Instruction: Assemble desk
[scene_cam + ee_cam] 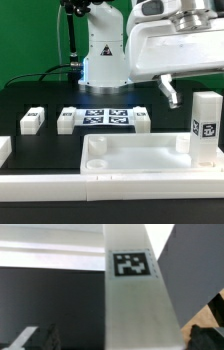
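The white desk top, with raised rim and corner sockets, lies at the front of the black table. One white leg with a tag stands upright at its corner on the exterior view's right. My gripper is at the upper end of that leg. In the wrist view the tagged leg runs down the middle between my fingers. My gripper is open, with gaps on both sides of the leg. Three loose legs lie behind the top.
The marker board lies between the loose legs in front of the robot base. A low white border rail runs along the front, and another piece of it sits at the exterior view's left edge.
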Motion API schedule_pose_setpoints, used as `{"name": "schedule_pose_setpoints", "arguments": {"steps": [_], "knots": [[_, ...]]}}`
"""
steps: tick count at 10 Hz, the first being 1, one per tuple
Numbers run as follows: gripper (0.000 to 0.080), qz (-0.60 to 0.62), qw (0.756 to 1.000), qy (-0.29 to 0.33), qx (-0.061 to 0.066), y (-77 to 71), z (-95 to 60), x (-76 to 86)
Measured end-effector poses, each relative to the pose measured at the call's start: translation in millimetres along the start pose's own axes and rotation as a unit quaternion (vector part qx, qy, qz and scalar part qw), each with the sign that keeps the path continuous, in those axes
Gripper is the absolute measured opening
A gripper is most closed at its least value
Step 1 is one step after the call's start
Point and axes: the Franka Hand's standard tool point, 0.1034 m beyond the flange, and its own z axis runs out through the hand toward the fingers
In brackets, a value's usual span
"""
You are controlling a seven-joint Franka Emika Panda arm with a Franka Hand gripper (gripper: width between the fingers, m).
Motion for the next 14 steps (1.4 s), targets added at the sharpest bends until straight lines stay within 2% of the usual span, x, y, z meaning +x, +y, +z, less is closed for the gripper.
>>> {"name": "schedule_pose_setpoints", "arguments": {"steps": [1,2,3,4,6,8,10,12,14], "knots": [[0.0649,0.000,1.000,-0.027,0.002,-1.2,3.8,-4.7],[0.0649,0.001,0.997,-0.073,0.006,-3.4,6.6,-5.1],[0.0649,0.001,0.995,-0.099,0.010,-5.6,7.8,-0.6],[0.0649,0.001,0.992,-0.127,0.011,-5.2,8.9,-2.7],[0.0649,0.006,0.979,-0.202,0.014,1.5,6.3,-3.1],[0.0649,0.015,0.964,-0.264,0.017,0.7,5.0,-7.2],[0.0623,0.024,0.965,-0.262,0.015,0.3,6.3,-5.8],[0.0286,0.040,0.964,-0.262,0.010,0.8,6.3,-5.8],[0.0289,0.114,0.958,-0.262,-0.010,1.4,6.3,-5.8]]}}
